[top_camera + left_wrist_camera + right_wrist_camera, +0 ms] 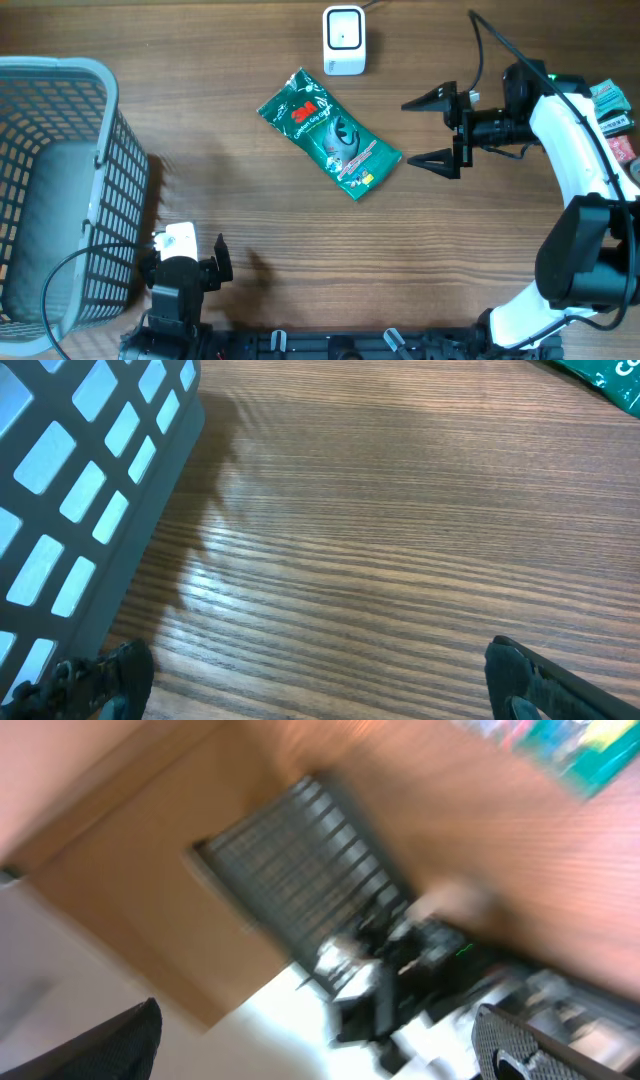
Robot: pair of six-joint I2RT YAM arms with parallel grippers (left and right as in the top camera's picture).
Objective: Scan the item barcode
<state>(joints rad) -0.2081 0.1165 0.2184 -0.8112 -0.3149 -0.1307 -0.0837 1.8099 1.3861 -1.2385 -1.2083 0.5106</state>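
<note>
Overhead looks straight down; left wrist sits low, right tilted; all share the basket (60,190)

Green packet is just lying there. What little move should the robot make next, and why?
Probably ease the right end effector left and close on the green packet. Its jaws stand wide open and empty beside the packet, which lies flat on the table, apart from the white scanner.
</note>
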